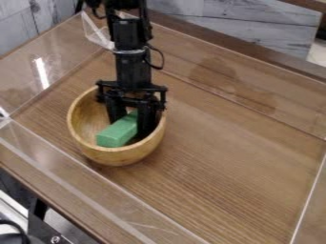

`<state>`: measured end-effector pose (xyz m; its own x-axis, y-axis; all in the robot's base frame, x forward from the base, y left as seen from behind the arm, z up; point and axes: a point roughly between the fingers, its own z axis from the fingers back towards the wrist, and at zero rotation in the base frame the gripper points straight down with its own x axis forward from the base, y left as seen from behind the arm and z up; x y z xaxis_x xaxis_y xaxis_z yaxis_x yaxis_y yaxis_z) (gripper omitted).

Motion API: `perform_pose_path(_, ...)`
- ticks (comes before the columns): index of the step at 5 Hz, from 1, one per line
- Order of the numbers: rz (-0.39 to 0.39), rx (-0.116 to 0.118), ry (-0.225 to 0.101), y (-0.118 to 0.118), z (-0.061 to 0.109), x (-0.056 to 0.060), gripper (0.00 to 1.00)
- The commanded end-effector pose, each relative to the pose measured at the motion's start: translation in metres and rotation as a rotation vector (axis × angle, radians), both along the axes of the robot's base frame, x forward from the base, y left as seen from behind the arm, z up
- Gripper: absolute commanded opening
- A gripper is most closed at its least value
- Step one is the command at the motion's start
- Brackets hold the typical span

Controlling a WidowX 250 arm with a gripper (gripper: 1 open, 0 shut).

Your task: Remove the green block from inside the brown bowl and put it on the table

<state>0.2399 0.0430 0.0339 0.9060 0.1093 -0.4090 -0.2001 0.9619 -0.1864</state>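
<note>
Green block (117, 132): matte, rectangular bar, located inside the brown bowl (87, 132), lying at a slant. Bowl: round, light-brown wood, thick smooth rim. Gripper (132, 113): black, angular, jointed; fingers set narrow, reaching into the bowl at the block. Grip on the block: cannot be determined. Table (223, 143): brown wood-grain surface beneath the bowl.

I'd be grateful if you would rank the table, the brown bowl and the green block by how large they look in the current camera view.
1. Table
2. Brown bowl
3. Green block
</note>
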Motion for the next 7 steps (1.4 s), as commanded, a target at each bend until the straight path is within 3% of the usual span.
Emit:
perform_pose_path(1, -0.015, 0.007, -0.038, -0.005, 0.016, 0.006, 0.00)
perform_pose_path(7, -0.077, -0.018, 0.045, -0.028, 0.049, 0.001, 0.00)
